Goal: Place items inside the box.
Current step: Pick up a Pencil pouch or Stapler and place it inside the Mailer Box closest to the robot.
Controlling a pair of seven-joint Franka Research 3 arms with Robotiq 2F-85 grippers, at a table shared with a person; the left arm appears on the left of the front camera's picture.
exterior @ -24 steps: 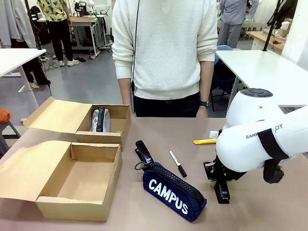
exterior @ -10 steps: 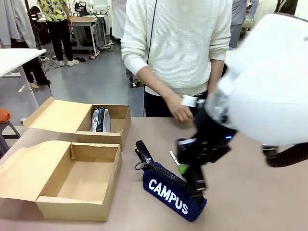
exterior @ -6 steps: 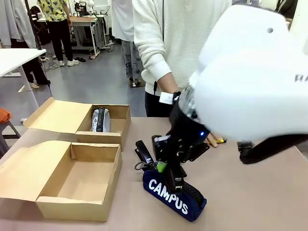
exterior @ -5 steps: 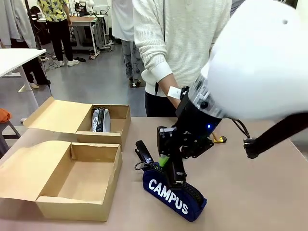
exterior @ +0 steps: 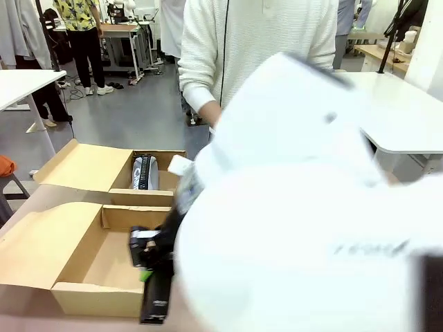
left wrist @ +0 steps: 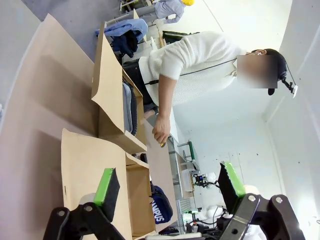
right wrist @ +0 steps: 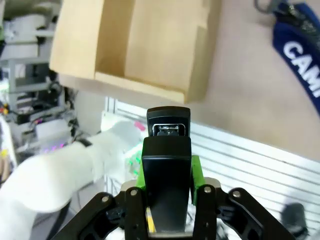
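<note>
My right gripper (exterior: 149, 261) is shut on a black stapler (exterior: 156, 301), which hangs at the near right corner of the box (exterior: 41, 238), an open, shallow brown cardboard box with its flap lying to the left. In the right wrist view the stapler (right wrist: 168, 145) sticks out between the green pads of the right gripper (right wrist: 168, 180), with the box (right wrist: 160, 40) ahead and the navy pencil case (right wrist: 300, 50) at the top right. My left gripper (left wrist: 167, 185) is open and holds nothing. Far off it are the box (left wrist: 85, 170) and the pencil case (left wrist: 161, 206).
A narrower cardboard box (exterior: 90, 166) with a dark thing inside stands behind the box. The person (exterior: 256, 41) stands at the far side, a hand (left wrist: 161, 134) over the table with something yellow. My right arm's white body (exterior: 304, 228) hides the table's middle and right.
My right arm has swung left with the stapler, from above the pencil case to the box's near right corner. The person's hand has left the yellow knife's spot on the table.
</note>
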